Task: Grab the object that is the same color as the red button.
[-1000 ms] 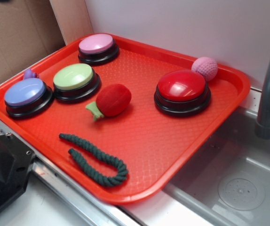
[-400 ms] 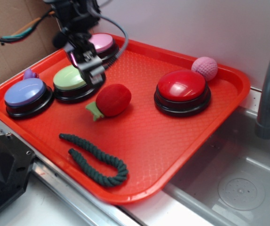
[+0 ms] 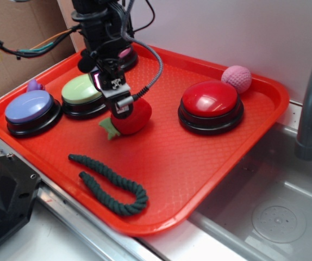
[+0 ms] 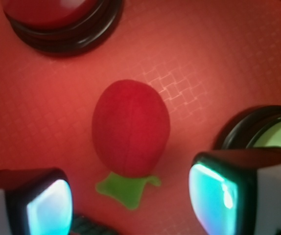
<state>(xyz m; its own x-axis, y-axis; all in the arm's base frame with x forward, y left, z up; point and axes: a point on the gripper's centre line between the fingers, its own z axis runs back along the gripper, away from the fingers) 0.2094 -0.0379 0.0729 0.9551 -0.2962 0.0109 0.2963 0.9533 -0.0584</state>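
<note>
Lying on the red tray (image 3: 243, 141) between the green button (image 3: 85, 93) and the red button (image 3: 210, 106), the fuzzy red fruit (image 4: 130, 128) (leafy green stem toward the camera in the wrist view) is untouched. The pincer (image 4: 130, 200) hangs above its stem end, fingers (image 4: 219, 193) spread apart and empty.

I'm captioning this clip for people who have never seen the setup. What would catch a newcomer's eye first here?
Most striking is the black gripper hanging open right over the red plush fruit at the middle of the orange-red tray. Next come the domed buttons: the glossy red button to the right, with green, blue-purple and pink ones on the left side. A dark green rope curls near the front edge.
</note>
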